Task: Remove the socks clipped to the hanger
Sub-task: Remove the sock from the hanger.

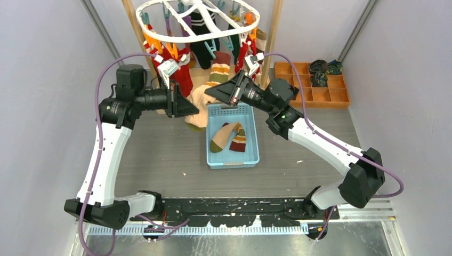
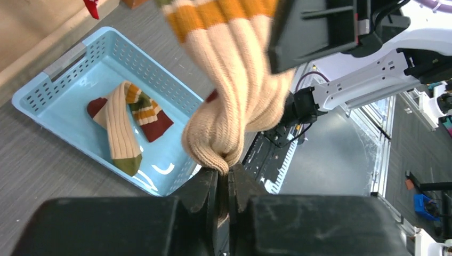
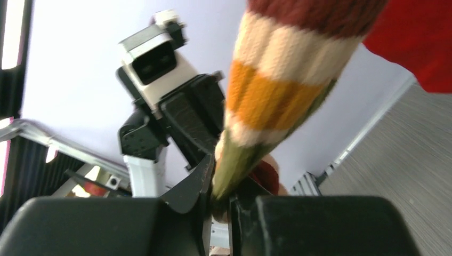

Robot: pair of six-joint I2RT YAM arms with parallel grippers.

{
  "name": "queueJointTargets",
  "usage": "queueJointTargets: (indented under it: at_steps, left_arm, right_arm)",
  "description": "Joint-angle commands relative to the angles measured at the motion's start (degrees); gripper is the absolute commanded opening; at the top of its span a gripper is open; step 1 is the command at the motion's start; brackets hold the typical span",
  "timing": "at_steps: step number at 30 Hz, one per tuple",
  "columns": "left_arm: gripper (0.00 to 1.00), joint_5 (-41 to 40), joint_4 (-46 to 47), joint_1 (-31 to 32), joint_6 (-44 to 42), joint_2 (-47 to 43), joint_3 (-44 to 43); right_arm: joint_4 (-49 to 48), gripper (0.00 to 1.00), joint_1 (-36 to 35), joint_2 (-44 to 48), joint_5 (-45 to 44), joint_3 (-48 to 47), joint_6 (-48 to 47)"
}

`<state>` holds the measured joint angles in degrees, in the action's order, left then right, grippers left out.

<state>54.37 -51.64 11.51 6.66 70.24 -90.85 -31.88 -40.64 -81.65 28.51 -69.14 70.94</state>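
You will find the hanger (image 1: 186,38) hanging at the far end of the counter (image 1: 160,154). Socks (image 1: 183,77) in red, black and other colours hang from its orange and teal clips.

Both arms are on one item, the striped sock (image 2: 234,106), which hangs below the front rim with its beige foot trailing down toward the left arm.

- Left end effector (image 2: 224,181): closed, with both fingers pinching the beige foot. The knit bunches into a fold right at the fingertips.
- Right end effector (image 3: 218,194): closed on fabric, gripping the olive-green band below the orange and cream stripes. This appears to be the same sock, higher up its leg.

The two end effectors face each other across the sock, close together, just beyond the far rim of the blue basket (image 1: 233,164). The basket sits on the counter between the arms and holds one sock (image 1: 230,137) of the same striped pattern, lying folded on its floor.

At the far right, a wooden tray (image 1: 320,96) holds a few dark rolled items in its back compartments — too small for you to identify.
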Motion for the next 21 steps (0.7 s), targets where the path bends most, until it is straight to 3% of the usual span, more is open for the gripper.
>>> queueJointTargets:
  at_steps: [1, 3, 8, 14, 17, 21]
  left_arm:
    - [0.03, -1.3, 4.6, -0.2, 4.5, -3.9, 2.2]
    - [0.00, -3.0, 4.4, 0.0, 5.4, -4.4, 3.0]
    - [0.00, -5.6, 3.6, 0.5, 5.7, -5.3, 3.3]
    - [0.00, -9.5, 2.7, 2.4, 5.4, -5.6, 2.2]
    - [0.00, -9.4, 1.9, 2.7, 5.2, -5.6, 1.7]
    - [0.00, -8.4, 0.7, 2.8, 5.0, -6.2, 1.3]
  right_arm:
    - [12.8, 0.25, 0.0, 3.3, -3.6, -4.8, -6.6]
    - [18.4, 0.45, 0.0, 3.7, -5.6, -6.4, -9.2]
    - [37.5, 0.80, -0.2, 5.5, -15.9, -14.6, -21.9]
    - [57.9, 0.84, -4.8, -1.7, -34.2, -36.3, -41.8]
    - [60.1, 0.84, -5.0, -6.2, -33.9, -44.0, -46.9]
    - [61.0, 0.84, -4.7, -11.6, -26.2, -52.0, -52.1]
